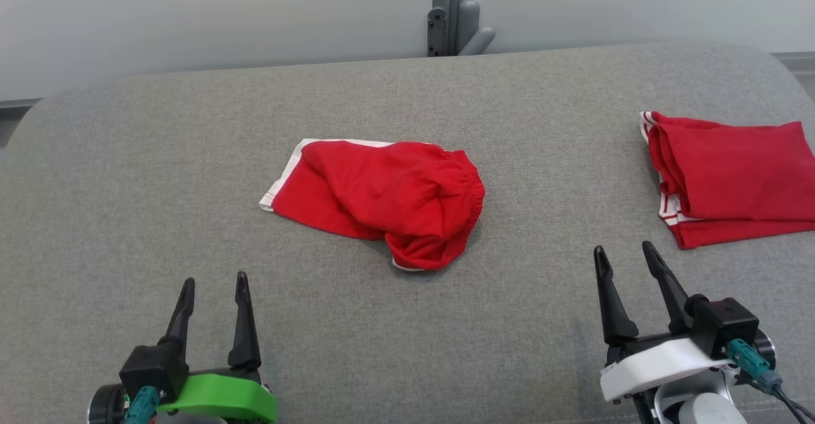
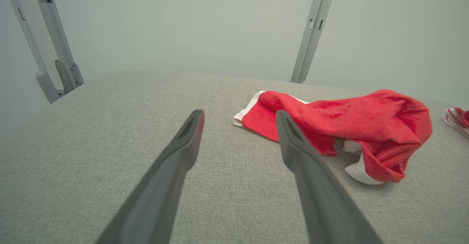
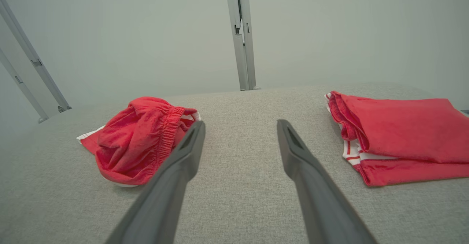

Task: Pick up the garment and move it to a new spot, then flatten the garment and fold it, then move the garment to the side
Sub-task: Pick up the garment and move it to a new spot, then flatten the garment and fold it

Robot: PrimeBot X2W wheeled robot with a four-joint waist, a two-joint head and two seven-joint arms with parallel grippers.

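The garment point(image 1: 382, 201), a pair of red shorts with white trim, lies crumpled in the middle of the grey fabric-covered worktop point(image 1: 127, 188). One leg is spread fairly flat toward the robot's left, its white-edged hem showing. The rest is bunched into a raised heap on the right, where the gathered elastic waistband curls round and a bit of white lining peeks out at the near edge. A second red garment with white stripes point(image 1: 732, 182) sits neatly folded at the worktop's far right edge, well apart from the crumpled one. The left gripper point(image 1: 214, 282) hovers over the near left of the worktop and the right gripper point(image 1: 624, 250) over the near right, just in front of the folded piece. Both have their jaws spread wide and hold nothing. Bare grey fabric lies between each gripper and the shorts. Behind the worktop a grey metal post point(image 1: 451, 10) stands against a pale wall.
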